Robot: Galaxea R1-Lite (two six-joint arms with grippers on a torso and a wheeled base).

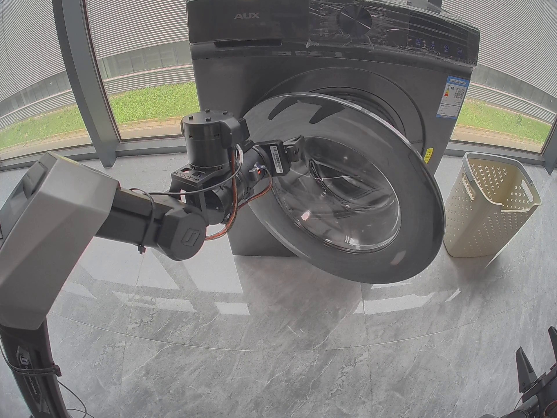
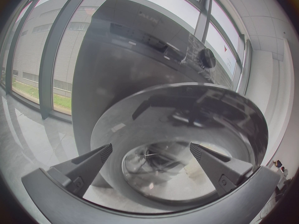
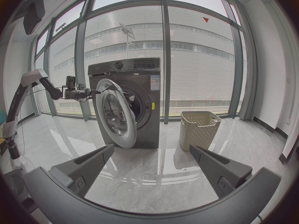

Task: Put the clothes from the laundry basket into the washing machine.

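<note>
**While the cream perforated plastic laundry basket (image 1: 490, 204) stands by, jaws gape**

It sits on the grey tiled floor (image 1: 278, 320), just beside the right side of the dark grey front-loading washing machine (image 1: 325, 53). That machine's round glass door (image 1: 348, 198) is swung open. The left gripper (image 2: 149, 145), fingers spread, is at its rim, and the right gripper (image 3: 151, 147), spread too, hangs low and well apart.

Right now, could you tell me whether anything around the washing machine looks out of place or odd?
The laundry basket stands upright to the right of the washing machine, but it looks empty where its inside is visible, which is odd for a loading task. Its bottom is hidden. Wrinkled plastic film covers the control panel. Nothing looks spilled or damaged.
</note>
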